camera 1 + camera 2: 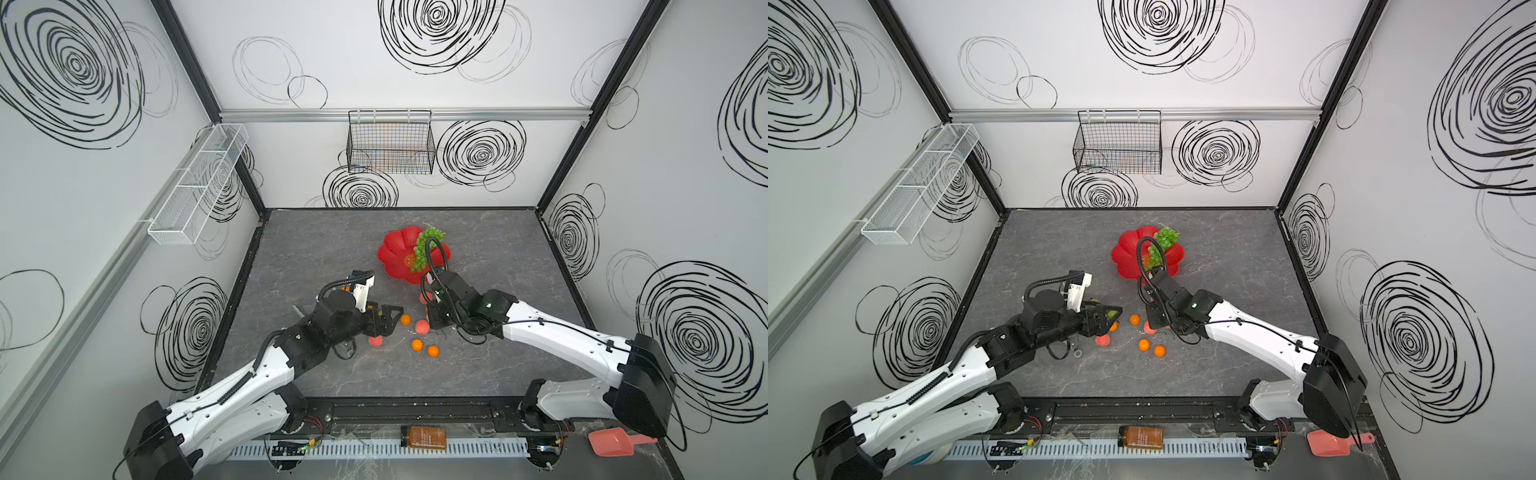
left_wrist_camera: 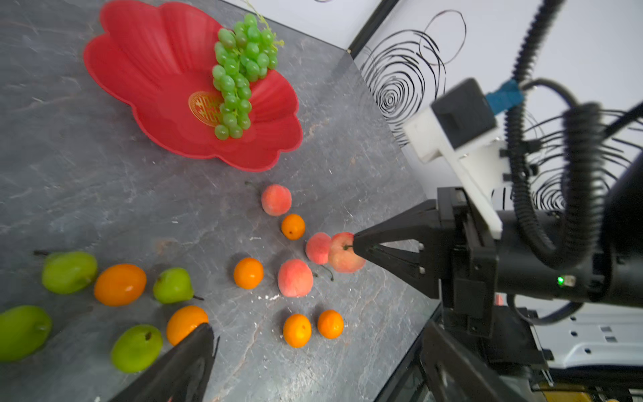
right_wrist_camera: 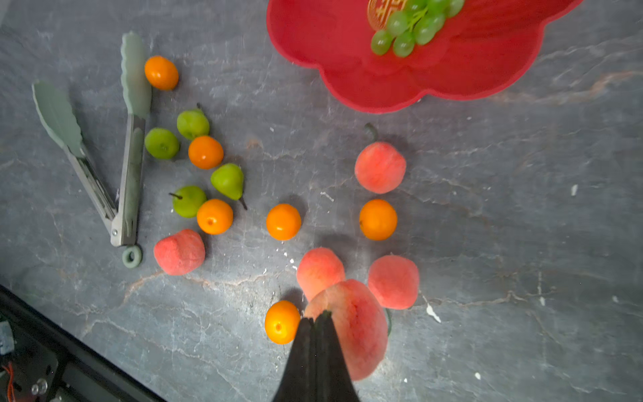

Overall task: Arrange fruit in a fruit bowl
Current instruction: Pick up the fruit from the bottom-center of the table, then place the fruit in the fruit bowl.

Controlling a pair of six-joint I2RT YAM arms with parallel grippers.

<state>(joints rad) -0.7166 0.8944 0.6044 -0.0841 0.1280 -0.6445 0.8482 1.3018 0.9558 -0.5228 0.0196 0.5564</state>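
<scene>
The red scalloped fruit bowl sits mid-table with the bunch of green grapes lying in it, partly over the far rim. My right gripper is shut on the stem of a peach, which looks raised just above two other peaches. Loose tangerines, peaches and green pears lie on the table in front of the bowl. My left gripper is open above them, holding nothing.
Grey-green tongs lie beside the green fruit under the left arm. A black wire basket hangs on the back wall and a white mesh shelf on the left wall. A bottle and a pink scoop lie beyond the table's front edge.
</scene>
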